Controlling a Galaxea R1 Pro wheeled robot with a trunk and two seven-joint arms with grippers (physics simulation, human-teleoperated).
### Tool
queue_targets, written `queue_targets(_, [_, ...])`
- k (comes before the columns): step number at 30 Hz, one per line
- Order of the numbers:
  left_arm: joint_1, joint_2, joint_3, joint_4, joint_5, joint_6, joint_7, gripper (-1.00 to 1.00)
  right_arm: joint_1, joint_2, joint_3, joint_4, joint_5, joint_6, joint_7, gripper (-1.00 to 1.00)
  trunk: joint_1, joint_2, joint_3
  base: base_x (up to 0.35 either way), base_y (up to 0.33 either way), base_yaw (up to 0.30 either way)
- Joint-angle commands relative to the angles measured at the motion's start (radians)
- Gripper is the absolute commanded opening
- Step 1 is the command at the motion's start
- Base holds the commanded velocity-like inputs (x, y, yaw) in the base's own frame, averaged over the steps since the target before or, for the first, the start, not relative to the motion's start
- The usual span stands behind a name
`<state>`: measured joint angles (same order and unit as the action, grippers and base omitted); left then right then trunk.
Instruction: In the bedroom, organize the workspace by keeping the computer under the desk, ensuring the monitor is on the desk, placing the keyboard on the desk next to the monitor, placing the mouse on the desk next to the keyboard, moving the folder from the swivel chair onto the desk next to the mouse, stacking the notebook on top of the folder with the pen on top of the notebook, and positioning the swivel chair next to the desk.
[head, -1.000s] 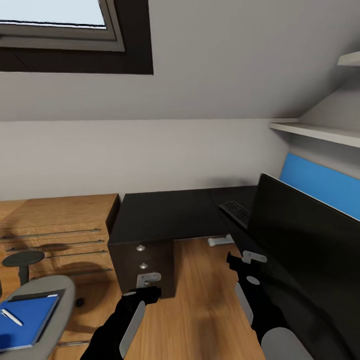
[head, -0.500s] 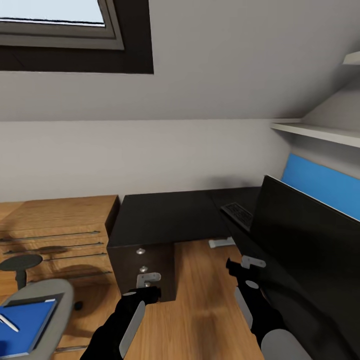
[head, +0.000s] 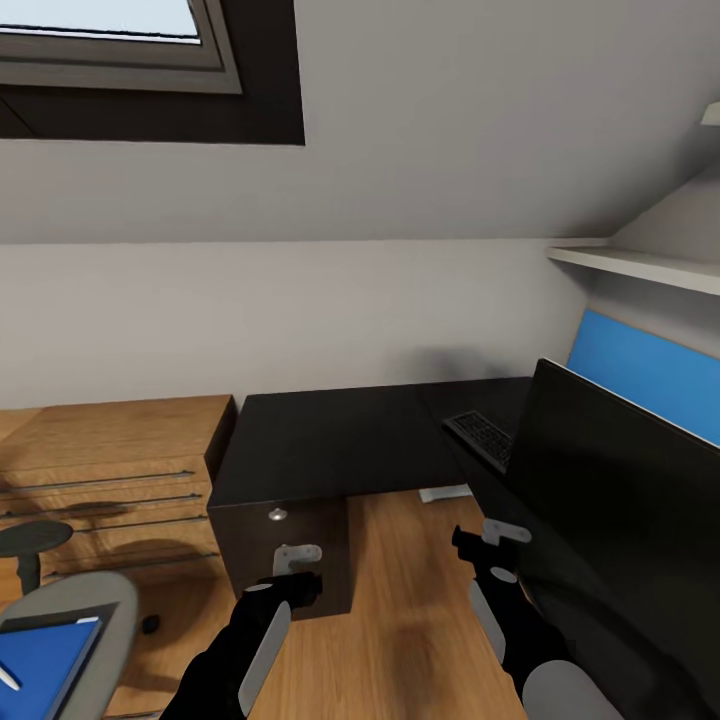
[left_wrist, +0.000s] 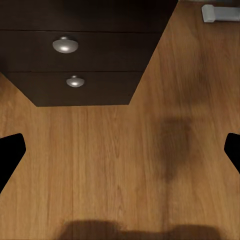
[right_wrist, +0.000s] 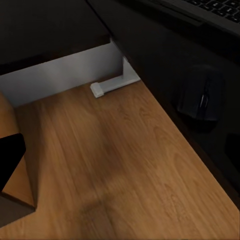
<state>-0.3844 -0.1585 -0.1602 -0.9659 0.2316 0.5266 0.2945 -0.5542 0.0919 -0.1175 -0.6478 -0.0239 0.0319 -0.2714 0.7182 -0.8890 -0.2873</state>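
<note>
The black L-shaped desk (head: 330, 440) stands against the far wall. On its right wing the dark monitor (head: 620, 500) stands with the keyboard (head: 485, 435) beside it. The keyboard's edge (right_wrist: 210, 7) and the black mouse (right_wrist: 202, 95) lie on the dark top in the right wrist view. At the lower left the grey swivel chair (head: 85, 625) carries a dark folder (head: 55, 617), a blue notebook (head: 40, 660) and a white pen (head: 6, 677). My left gripper (head: 290, 580) hangs open over the wooden floor before the desk drawers (left_wrist: 65, 47). My right gripper (head: 480, 545) is open beside the monitor.
A wooden dresser (head: 100, 470) stands left of the desk, with the swivel chair's dark grey armrest (head: 35, 540) in front of it. A white desk foot (right_wrist: 112, 85) rests on the floor. Shelves (head: 640, 265) and a blue panel (head: 650, 375) line the right wall.
The whole view has shifted: the chair with its stack has slid towards the lower left edge and the desk looks slightly nearer. Both arms keep their pose.
</note>
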Motion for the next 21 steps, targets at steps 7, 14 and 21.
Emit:
queue_targets(7, [-0.001, 0.000, -0.002, -0.008, 0.011, 0.001, 0.007, 1.00, -0.003, -0.003, -0.003, 0.016, -0.003, 0.003, -0.002, 1.00, 0.000, -0.001, -0.001, 0.007, 0.000, 0.000])
queue_targets(14, [0.023, -0.001, -0.002, -0.096, 0.011, -0.004, 0.003, 1.00, -0.007, -0.022, -0.005, 0.086, -0.004, 0.002, -0.003, 1.00, 0.000, -0.001, -0.001, 0.001, 0.000, 0.000])
queue_targets(21, [0.158, -0.001, -0.004, -0.363, 0.011, 0.003, 0.002, 1.00, -0.009, -0.035, -0.005, 0.102, -0.005, -0.001, -0.003, 1.00, 0.000, -0.001, -0.001, 0.000, 0.000, 0.000])
